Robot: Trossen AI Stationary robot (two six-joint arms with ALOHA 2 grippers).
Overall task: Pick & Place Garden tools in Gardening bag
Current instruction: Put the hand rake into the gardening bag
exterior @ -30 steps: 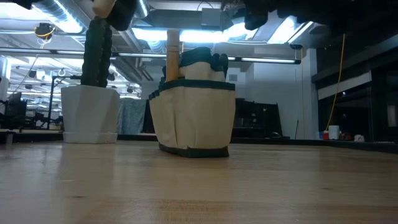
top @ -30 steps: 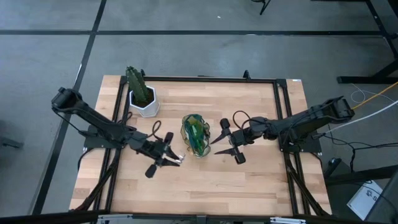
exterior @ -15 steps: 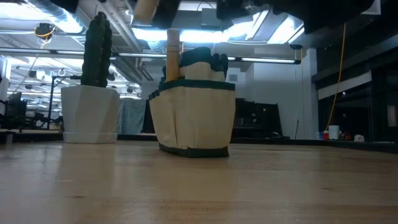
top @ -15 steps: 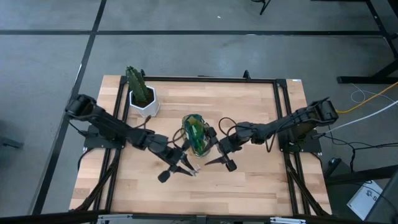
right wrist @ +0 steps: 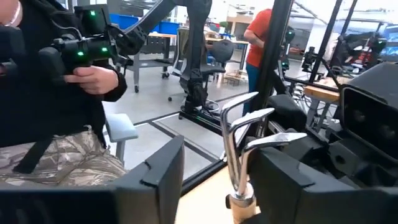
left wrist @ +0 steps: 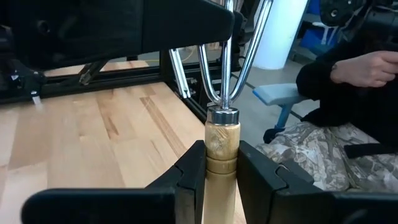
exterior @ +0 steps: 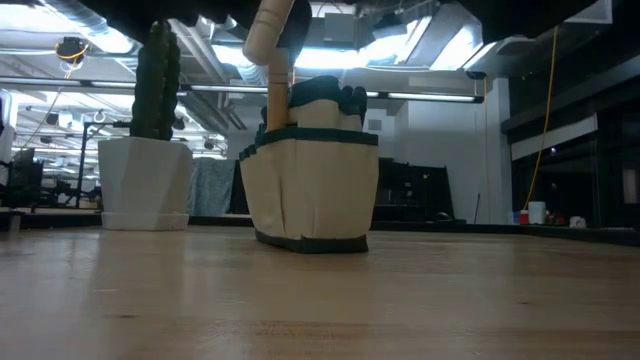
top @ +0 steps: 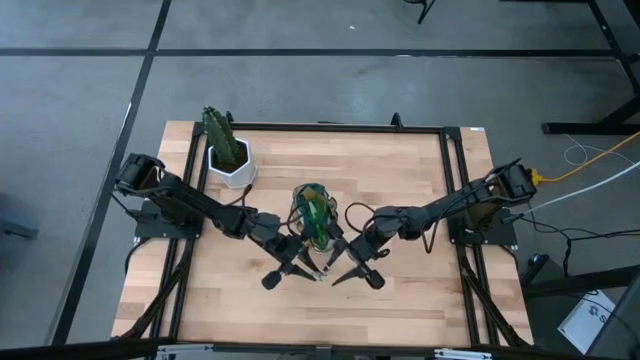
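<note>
The gardening bag stands upright mid-table, with a wooden handle and green items sticking out of its top. Just on its near side, my left gripper is shut on the wooden-handled claw rake, held above the table. The rake's handle end shows high in the low view. My right gripper faces it, open, with the rake's metal tines standing between its fingers and apart from them. My left gripper pinches the rake's wooden handle between its two fingers, just behind the metal collar. The fingers come nearly level from the table's left and cross the upright handle. The rake is lifted clear of the table, its tines pointing up.
A green cactus in a white pot stands at the far left of the table. A seated person shows beyond the table's edge. Bare wood lies toward the near edge.
Both grippers have come together toward the table's middle and its near edge, ending just on the bag's near side. My left gripper has carried the rake along, clear of the table, and its tines now stand between my right gripper's fingers.
</note>
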